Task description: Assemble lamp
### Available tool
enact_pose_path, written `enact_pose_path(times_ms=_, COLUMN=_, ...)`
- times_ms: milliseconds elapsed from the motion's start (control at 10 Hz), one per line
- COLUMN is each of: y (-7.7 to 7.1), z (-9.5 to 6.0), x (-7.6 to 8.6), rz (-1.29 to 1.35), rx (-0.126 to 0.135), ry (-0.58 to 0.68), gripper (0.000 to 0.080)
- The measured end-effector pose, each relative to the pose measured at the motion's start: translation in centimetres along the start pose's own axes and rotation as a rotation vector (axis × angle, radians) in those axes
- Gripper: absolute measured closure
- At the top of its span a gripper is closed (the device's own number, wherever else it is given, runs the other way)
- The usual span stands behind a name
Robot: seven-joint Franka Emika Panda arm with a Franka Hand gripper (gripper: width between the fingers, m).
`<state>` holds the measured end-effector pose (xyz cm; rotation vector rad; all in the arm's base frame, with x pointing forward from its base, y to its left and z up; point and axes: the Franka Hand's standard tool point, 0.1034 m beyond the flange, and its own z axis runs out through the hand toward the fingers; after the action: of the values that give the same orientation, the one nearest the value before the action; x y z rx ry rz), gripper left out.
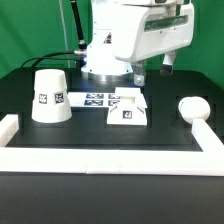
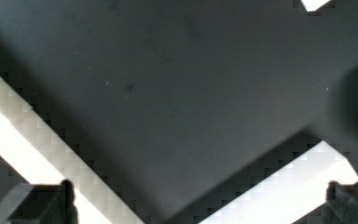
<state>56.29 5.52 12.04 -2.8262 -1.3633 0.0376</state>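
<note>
In the exterior view the tapered white shade (image 1: 50,95) stands on the black table at the left. The small blocky base (image 1: 128,112) sits near the middle. The round bulb (image 1: 192,108) lies at the right, close to the rail. My gripper (image 1: 152,70) hangs above the table in front of the base, apart from all three parts. In the wrist view my gripper (image 2: 197,205) is open, with dark fingertips (image 2: 43,205) at both edges and white rails and bare table between them. No lamp part is clearly visible in the wrist view.
The marker board (image 1: 100,98) lies flat between the shade and the base. A long white border rail (image 1: 100,155) runs along the front and both sides; white rail stripes (image 2: 25,140) also cross the wrist view. Black cables hang behind the arm.
</note>
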Motion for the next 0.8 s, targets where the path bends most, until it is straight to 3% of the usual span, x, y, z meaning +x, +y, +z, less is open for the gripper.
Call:
enact_pose_path(times_ms=600, y=0.0, z=0.0, x=-0.3, rz=0.004, rx=-0.001, ry=0.000, gripper=0.0100)
enact_pose_path(times_ms=800, y=-1.4, z=0.4, x=-3.7, rz=0.123, rx=-0.016, ry=0.001, gripper=0.0100)
